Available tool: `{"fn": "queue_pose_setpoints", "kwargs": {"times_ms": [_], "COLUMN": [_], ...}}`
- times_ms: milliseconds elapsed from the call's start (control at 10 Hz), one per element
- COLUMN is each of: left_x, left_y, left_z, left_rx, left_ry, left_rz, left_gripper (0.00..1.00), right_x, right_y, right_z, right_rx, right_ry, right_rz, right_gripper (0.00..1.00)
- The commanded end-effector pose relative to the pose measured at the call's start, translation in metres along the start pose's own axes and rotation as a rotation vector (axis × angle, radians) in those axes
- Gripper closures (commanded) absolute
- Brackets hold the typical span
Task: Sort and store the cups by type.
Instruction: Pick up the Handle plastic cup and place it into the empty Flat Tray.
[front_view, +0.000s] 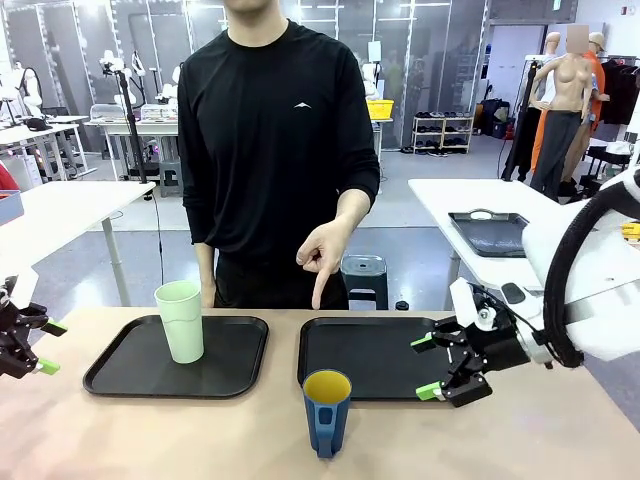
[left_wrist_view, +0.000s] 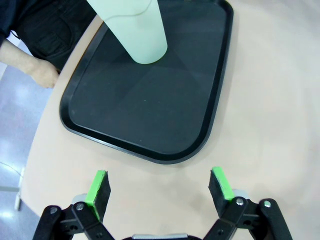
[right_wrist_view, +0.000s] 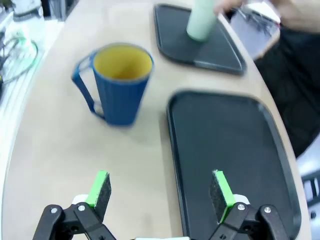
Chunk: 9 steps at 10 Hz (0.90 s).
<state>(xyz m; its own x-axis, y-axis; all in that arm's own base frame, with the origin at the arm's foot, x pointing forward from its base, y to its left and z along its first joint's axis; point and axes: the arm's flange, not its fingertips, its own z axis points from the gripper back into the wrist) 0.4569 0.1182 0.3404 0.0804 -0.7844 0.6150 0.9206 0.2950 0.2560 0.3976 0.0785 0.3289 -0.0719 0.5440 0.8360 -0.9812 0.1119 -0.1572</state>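
Observation:
A tall pale mint-green tumbler (front_view: 181, 320) (left_wrist_view: 136, 27) (right_wrist_view: 201, 21) stands upright on the left black tray (front_view: 130, 370) (left_wrist_view: 145, 110) (right_wrist_view: 220, 52). The dark blue mug (front_view: 326, 410) (right_wrist_view: 121, 82), yellow inside, stands on the bare table in front of the right black tray (front_view: 380, 355) (right_wrist_view: 230, 155), its handle toward me. My right gripper (front_view: 432, 366) (right_wrist_view: 161, 192) is open above the right tray's near right part, right of the mug. My left gripper (front_view: 48, 347) (left_wrist_view: 159, 187) is open at the table's left edge, short of the left tray. Nothing is held.
A person stands at the far side, one hand (front_view: 322, 255) pointing a finger down at the right tray. The other hand (left_wrist_view: 37, 75) hangs at their side beyond the left tray. Bare tabletop (front_view: 200, 440) lies in front of both trays.

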Motion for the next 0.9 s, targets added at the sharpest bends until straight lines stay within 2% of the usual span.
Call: {"fn": "queue_pose_setpoints", "kwargs": {"times_ms": [0, 500, 600, 800], "left_x": [0.001, 0.001, 0.001, 0.001], "left_y": [0.001, 0.001, 0.001, 0.001], "left_z": [0.001, 0.001, 0.001, 0.001], "left_rx": [0.004, 0.004, 0.004, 0.004], "left_ry": [-0.024, -0.024, -0.024, -0.024], "left_rz": [-0.003, -0.003, -0.003, -0.003], "left_gripper": [0.00, 0.00, 0.00, 0.00], "right_x": [-0.030, -0.044, -0.047, -0.042], "right_y": [-0.006, -0.014, -0.014, -0.007], "right_z": [-0.021, -0.040, -0.042, -0.036], "right_rx": [0.041, 0.088, 0.117, 0.099], "right_ry": [-0.138, -0.319, -0.303, -0.285], "right_rz": [0.007, -0.083, -0.088, -0.080], "right_gripper": [0.00, 0.00, 0.00, 0.00]}}
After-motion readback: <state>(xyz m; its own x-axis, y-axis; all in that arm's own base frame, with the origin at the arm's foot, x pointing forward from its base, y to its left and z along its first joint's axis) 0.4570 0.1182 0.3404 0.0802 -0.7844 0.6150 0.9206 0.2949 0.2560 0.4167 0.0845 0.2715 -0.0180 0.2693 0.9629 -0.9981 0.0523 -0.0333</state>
